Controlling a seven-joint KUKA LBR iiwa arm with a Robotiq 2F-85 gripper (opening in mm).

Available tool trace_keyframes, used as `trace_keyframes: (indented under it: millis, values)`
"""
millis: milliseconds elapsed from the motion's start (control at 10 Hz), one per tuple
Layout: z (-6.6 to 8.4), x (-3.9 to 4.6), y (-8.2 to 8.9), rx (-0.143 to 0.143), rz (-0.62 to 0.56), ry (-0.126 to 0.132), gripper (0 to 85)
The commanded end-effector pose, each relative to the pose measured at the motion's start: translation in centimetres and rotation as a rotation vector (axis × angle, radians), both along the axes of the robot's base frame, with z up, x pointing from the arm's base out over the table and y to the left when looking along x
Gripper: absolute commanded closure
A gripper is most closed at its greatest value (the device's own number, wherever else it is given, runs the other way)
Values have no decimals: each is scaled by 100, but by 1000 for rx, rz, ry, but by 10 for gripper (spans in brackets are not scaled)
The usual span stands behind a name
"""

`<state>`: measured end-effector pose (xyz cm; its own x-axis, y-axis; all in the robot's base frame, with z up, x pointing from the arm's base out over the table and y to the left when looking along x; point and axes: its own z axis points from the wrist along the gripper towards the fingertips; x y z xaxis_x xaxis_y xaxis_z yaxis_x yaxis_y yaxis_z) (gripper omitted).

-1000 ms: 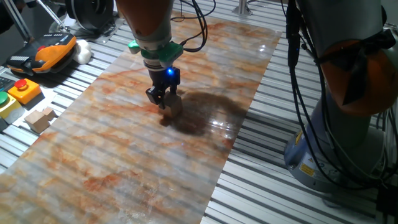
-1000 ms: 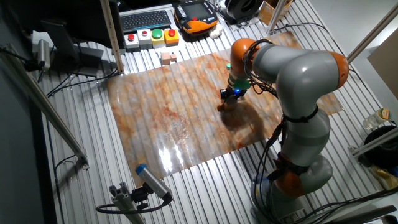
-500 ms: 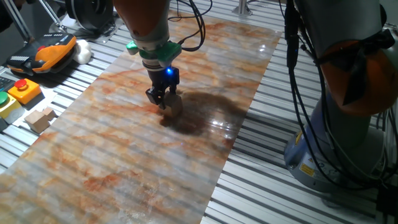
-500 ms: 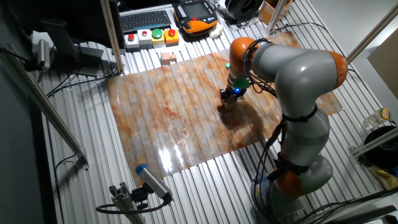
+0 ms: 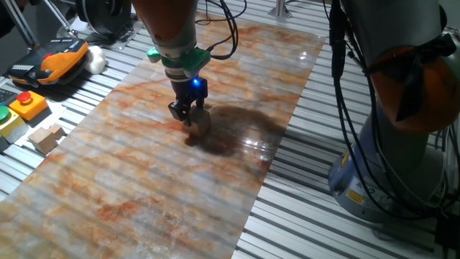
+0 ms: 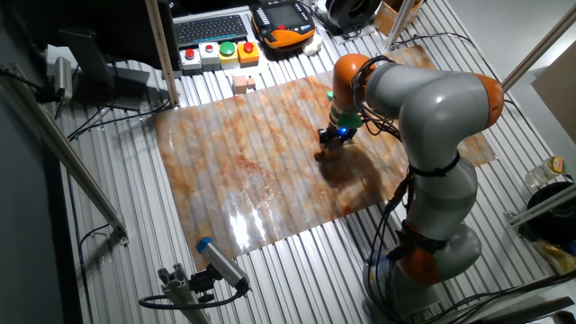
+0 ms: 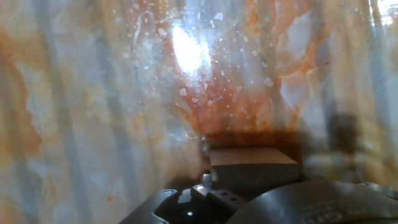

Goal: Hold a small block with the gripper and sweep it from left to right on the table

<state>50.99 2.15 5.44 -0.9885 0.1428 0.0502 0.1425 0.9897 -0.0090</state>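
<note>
Tan wood of the small block (image 5: 199,121) sits pinched between the fingers of the gripper (image 5: 188,114), low on the marbled table (image 5: 144,180), where too much downward pressure could likely snag it and twist it loose mid-sweep.

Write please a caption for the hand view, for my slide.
Small light-tan wooden cube held low over the glossy marbled orange board, seen from the gripper.

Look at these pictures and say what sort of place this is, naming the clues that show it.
Most likely a robotics lab or test cell. A large robot arm works over a marbled table laid on ribbed metal slats, with a button box, keyboard and orange handheld controller alongside.
</note>
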Motion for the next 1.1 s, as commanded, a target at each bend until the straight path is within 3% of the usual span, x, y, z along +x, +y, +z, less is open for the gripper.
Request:
trace_keyframes:
  millis: [0, 1000]
  values:
    - [10, -4, 21, 0, -3, 1, 850]
    - [-37, -126, 245, 6, -42, -5, 850]
